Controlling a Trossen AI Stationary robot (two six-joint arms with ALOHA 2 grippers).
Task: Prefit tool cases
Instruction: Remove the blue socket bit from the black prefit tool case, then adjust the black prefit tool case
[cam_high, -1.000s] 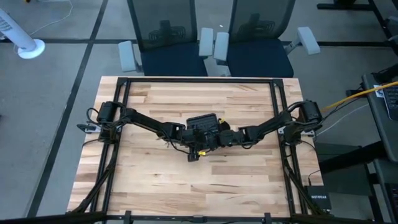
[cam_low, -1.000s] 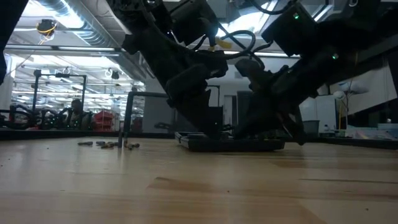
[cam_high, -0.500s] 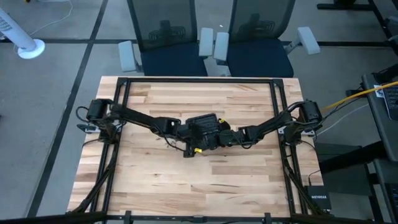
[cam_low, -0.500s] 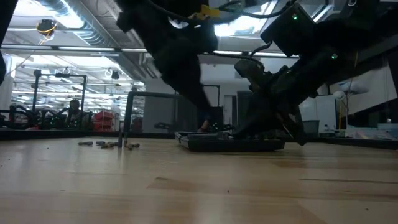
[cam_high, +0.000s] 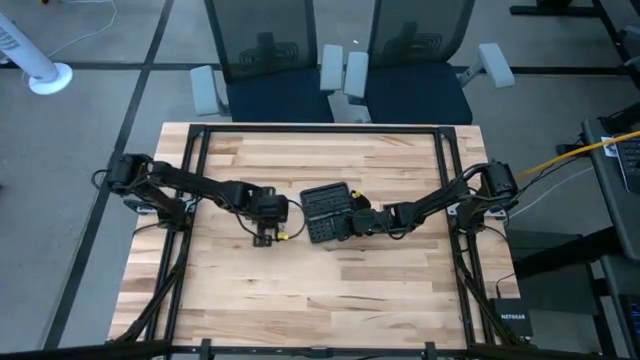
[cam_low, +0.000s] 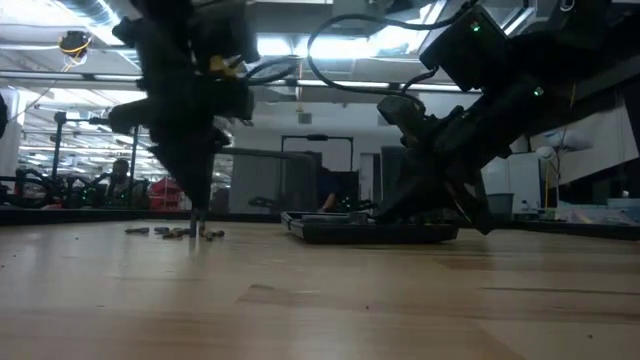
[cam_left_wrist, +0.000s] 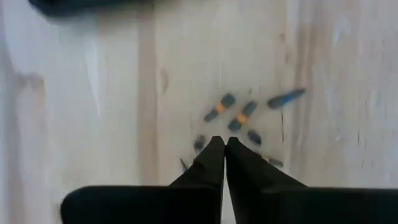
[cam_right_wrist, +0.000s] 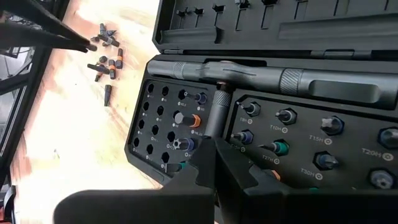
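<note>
The black tool case (cam_high: 325, 212) lies open at the table's middle, its flat underside on the wood. Inside it show a grid of bit slots (cam_right_wrist: 165, 127), a row of labelled bits and a long driver handle (cam_right_wrist: 280, 78). My right gripper (cam_right_wrist: 214, 148) is shut, its tips down on the case's inside. Loose bits (cam_left_wrist: 236, 118) lie on the wood left of the case. My left gripper (cam_left_wrist: 219, 143) hangs shut just over them, pointing steeply down (cam_low: 198, 212). I cannot tell whether it touches them. My right gripper presses its shut fingertips (cam_right_wrist: 205, 155) onto the case's lower half, on the strip (cam_right_wrist: 219, 127) between the slot grid and the labelled bits, just below the driver handle. The fingers slant down from the table's right side. The case lies flat on the table.
The open lid (cam_right_wrist: 261, 18) lies nearly flat at the case's far side. Black frame rails (cam_high: 190, 230) run along the table's left and right edges. A black NETGEAR box (cam_high: 510, 320) sits off the near right corner. Bare wood lies toward the near edge.
My left gripper has drawn away from the tool case toward the table's left edge, rising a little and tipping more steeply down. It now hangs over the loose bits. The case and my right gripper have kept still.
</note>
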